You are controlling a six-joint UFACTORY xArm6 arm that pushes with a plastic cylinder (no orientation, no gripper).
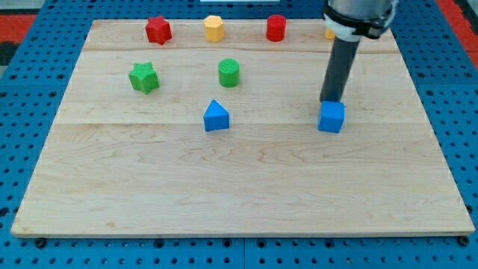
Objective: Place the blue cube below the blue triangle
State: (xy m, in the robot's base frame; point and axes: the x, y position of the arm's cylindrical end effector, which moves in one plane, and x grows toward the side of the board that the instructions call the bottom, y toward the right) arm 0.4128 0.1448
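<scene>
The blue cube point(331, 117) sits on the wooden board at the view's right of centre. The blue triangle point(216, 116) sits near the board's middle, level with the cube and well to its left. My tip point(331, 101) is at the cube's upper edge, right behind it and touching or nearly touching it. The dark rod rises from there toward the view's top.
A red star point(157, 30), a yellow hexagon block point(214, 28) and a red cylinder point(276, 28) line the board's top edge. A yellow block point(329, 33) is mostly hidden behind the rod. A green star point(143, 77) and a green cylinder point(229, 72) sit above the triangle.
</scene>
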